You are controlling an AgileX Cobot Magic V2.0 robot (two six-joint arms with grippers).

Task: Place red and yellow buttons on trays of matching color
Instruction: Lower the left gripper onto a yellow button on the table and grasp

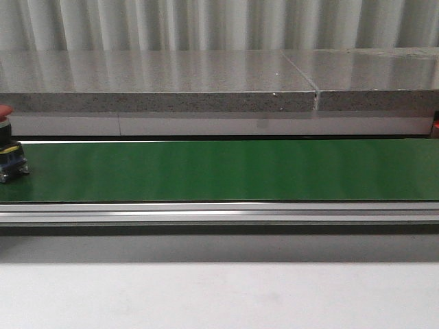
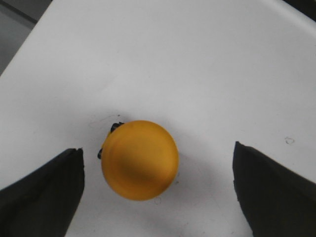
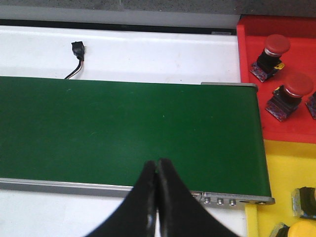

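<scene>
One yellow button, domed cap up, stands on a white table in the left wrist view. It sits between the two dark fingers of the left gripper, nearer one finger than the other and touching neither; the jaws are spread wide with nothing held.

One red button on a dark base, partly cut off by the frame, rests on the far left end of the green belt in the front view. A speckled stone ledge runs behind the belt.

One right gripper, seen from its wrist camera, hangs over the belt's near edge with its jaws pressed together and empty.

Three red buttons stand in the red tray just past the belt's end. The yellow tray adjoins it, holding yellow buttons only partly in view. A small black plug on a wire lies on the white surface beyond the belt.
</scene>
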